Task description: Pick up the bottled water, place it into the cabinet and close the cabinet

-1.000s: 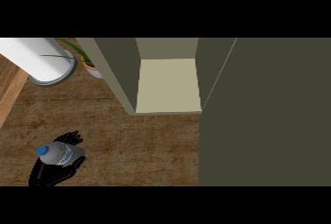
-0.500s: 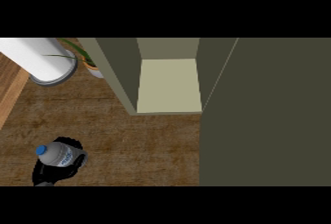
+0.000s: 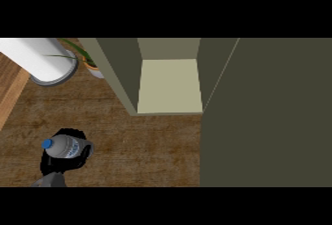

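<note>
The water bottle (image 3: 66, 148), clear with a blue cap, is at the lower left of the head view, over the wooden counter (image 3: 149, 149). My left hand (image 3: 62, 166) is shut on it, black fingers curled round its body from below and behind. The grey forearm comes in at the bottom edge. The cabinet (image 3: 123, 74) stands at the back with its pale shelf (image 3: 170, 85) exposed, up and to the right of the bottle. Its open door (image 3: 266, 114) fills the right side of the view. My right hand does not show.
A white cylinder (image 3: 39, 59) lies at the back left, with a potted plant (image 3: 84, 57) beside it next to the cabinet's left wall. A lighter wooden strip (image 3: 9, 99) runs along the left edge.
The fingers that stuck out past the bottle have curled round it. The bottle has shifted slightly up and right in the view.
</note>
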Robot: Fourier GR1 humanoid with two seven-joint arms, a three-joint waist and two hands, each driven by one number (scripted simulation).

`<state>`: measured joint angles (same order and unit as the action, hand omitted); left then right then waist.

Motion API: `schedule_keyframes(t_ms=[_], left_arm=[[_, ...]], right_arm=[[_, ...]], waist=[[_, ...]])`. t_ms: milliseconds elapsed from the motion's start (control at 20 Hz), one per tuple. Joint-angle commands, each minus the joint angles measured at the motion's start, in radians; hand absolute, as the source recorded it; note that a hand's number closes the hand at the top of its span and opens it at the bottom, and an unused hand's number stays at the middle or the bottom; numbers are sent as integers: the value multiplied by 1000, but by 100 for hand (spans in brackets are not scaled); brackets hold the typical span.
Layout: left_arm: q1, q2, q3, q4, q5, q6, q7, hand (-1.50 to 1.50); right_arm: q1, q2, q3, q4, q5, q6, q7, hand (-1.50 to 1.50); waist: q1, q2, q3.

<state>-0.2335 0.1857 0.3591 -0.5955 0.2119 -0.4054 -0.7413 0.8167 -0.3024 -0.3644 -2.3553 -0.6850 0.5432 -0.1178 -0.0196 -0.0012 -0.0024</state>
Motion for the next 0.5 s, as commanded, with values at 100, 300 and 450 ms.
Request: schedule_keyframes(t_ms=[100, 300, 450], left_arm=[[0, -6, -38, -88, -16, 7, -12, 150], [-26, -76, -96, -217, -14, 55, 121, 150], [13, -145, -138, -336, -26, 117, 145, 150]], right_arm=[[53, 6, -33, -212, -115, -66, 85, -150], [58, -20, -50, -185, -139, -49, 65, -150], [91, -4, -48, -216, -146, -51, 62, -150]], waist=[[10, -2, 1], [15, -5, 2], [15, -8, 2]])
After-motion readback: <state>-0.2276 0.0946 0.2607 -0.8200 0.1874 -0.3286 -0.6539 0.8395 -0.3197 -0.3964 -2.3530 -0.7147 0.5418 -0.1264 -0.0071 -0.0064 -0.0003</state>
